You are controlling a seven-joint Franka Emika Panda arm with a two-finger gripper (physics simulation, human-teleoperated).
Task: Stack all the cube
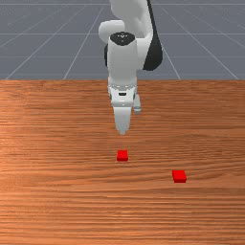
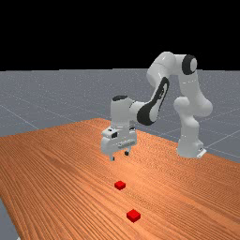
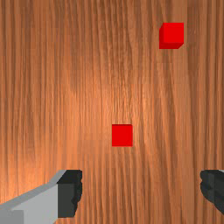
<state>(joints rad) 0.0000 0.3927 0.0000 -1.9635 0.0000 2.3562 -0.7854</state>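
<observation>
Resting apart on one bench (image 1: 48, 206): red cube one (image 1: 122, 155), nearer the claw (image 2: 119, 155); red cube two (image 1: 179, 176), toward the front view's right. Cube count: two. Claw raised above bench, two fingers (image 3: 68, 199) spread.

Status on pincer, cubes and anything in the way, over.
Pincer open, empty, raised above table. Nearer red cube, farther red cube: apart on the wood, unstacked. No obstruction seen.

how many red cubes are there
2. One cube is on the table, nearer the tool; the other cube is on it too, farther toward the front view's right and closer to that camera.
</observation>
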